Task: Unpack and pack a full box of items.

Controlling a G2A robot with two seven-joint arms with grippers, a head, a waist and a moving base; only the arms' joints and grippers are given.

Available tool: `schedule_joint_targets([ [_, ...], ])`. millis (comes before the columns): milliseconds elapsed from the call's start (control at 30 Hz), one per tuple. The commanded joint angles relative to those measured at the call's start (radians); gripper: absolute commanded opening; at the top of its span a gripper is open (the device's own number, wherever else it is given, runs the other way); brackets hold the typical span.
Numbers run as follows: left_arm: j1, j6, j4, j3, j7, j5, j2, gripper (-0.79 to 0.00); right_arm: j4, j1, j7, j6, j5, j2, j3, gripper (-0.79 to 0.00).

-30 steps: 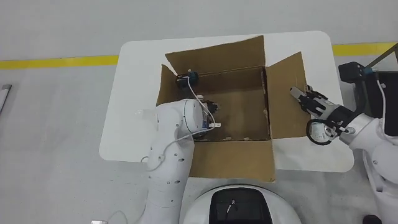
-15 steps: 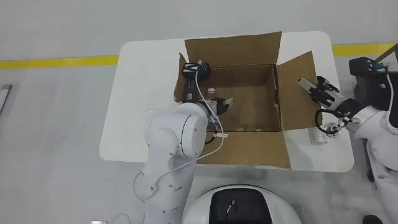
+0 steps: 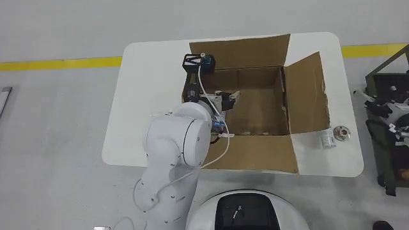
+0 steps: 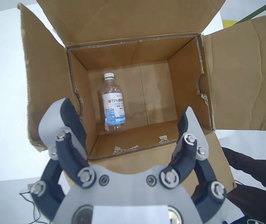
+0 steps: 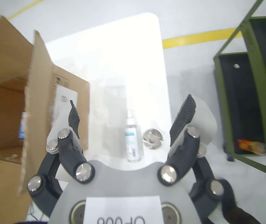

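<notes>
My left gripper [image 4: 126, 107] hangs above the left part of the open box [image 4: 184, 71]. Its fingers [image 4: 70, 117] are wide apart, with nothing between them. Below it, on the box floor, one clear bottle [image 4: 113, 106] lies on its side, close beside a side wall, with the white cap turned away from me.

More to the right, past the right flap, a small bottle [image 3: 326, 138] and a round metal piece [image 3: 344, 132] lie on the table [image 3: 140, 102], just beside each other. My right gripper [image 5: 131, 104] is beyond the table's right end, near the green cart [image 5: 240, 54]. Its fingers are also apart and empty.

I judge that the unpacking is near its end and that the clear bottle is probably the last thing inside. For the next move I must bring the right gripper back to the small bottle and the metal piece on the table, while the left gripper stays above the box.
</notes>
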State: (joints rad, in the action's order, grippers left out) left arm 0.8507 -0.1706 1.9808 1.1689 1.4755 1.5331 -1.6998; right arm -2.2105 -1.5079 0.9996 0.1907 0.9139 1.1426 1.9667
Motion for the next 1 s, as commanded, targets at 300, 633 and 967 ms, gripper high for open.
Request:
schedule_joint_targets([
  [300, -0.013, 0.02, -0.02, -0.007, 0.001, -0.015, -0.001, 0.0, 0.075, 0.011, 0.201, -0.113, 0.198, -0.017, -0.193, -0.296],
  [633, -0.016, 0.022, -0.031, -0.003, 0.003, -0.014, 0.0, 0.0, 0.188, 0.069, 0.177, -0.079, 0.267, -0.015, -0.292, -0.379],
  [967, -0.024, 0.016, -0.043, 0.002, 0.002, -0.018, 0.0, 0.0, 0.281, 0.123, 0.168, -0.069, 0.302, -0.011, -0.37, -0.409],
])
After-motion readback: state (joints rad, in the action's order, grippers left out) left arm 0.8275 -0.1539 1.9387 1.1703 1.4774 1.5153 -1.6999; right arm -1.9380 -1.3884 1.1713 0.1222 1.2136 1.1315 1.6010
